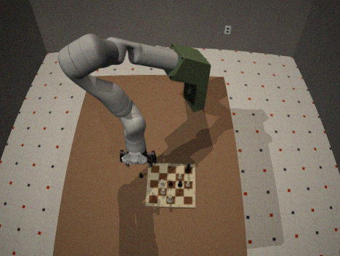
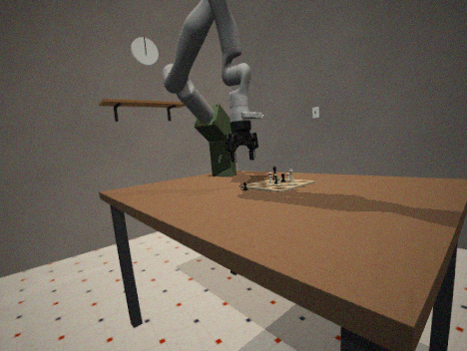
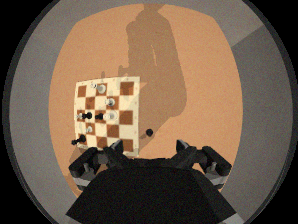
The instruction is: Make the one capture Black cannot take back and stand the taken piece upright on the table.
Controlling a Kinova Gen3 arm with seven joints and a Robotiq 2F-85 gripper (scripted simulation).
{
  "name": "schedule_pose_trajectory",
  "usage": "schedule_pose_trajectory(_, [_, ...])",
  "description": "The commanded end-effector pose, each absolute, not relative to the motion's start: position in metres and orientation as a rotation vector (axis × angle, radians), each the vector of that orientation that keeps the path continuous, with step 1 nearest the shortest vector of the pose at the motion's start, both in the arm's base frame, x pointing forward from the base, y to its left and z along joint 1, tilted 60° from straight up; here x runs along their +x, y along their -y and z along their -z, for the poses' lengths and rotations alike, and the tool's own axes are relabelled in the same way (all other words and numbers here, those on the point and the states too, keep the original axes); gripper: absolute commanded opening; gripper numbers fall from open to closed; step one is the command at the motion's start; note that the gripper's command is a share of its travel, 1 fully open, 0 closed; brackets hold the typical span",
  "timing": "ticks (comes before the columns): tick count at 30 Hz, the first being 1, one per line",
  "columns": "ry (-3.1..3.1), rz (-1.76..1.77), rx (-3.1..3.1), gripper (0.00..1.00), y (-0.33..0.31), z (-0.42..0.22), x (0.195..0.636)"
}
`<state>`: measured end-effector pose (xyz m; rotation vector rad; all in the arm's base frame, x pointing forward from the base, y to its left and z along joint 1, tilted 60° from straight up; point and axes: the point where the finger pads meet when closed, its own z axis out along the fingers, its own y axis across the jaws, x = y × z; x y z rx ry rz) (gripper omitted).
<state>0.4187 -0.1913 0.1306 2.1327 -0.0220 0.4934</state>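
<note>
Beside the board (image 1: 148, 204) (image 2: 279, 189) (image 3: 138, 100), off on the worktop (image 1: 98, 218) (image 2: 309, 234) (image 3: 210, 75), one black piece (image 1: 141, 175) (image 2: 244, 186) (image 3: 149, 132), standing apart; above it, the claw (image 1: 138, 164) (image 2: 243, 159) (image 3: 149, 146), wide open, gripping nothing!

The board (image 1: 171, 206) (image 2: 280, 189) (image 3: 107, 79) is checkered in reddish brown and cream inside a cream border, its pieces black and off-white. The surface (image 1: 102, 204) (image 2: 299, 234) (image 3: 210, 75) is plain warm brown. Pale grey covers the arm (image 1: 112, 96) (image 2: 192, 42), dark olive green its mount (image 1: 194, 70) (image 2: 216, 127), and black the pincer (image 1: 138, 160) (image 2: 242, 150) (image 3: 149, 146). The off-white floor (image 1: 36, 145) (image 2: 75, 284) is dotted with red and dark blue squares. The walls (image 1: 145, 18) (image 2: 349, 60) (image 3: 30, 110) are flat grey.
</note>
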Motion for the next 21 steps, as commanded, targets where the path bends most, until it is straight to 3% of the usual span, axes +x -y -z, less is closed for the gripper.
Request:
schedule_pose_trajectory(1, [0.040,-0.510,2.135,1.00,0.190,-0.132,0.422])
schedule_pose_trajectory(21, [0.651,-0.874,2.019,1.00,0.190,-0.147,0.446])
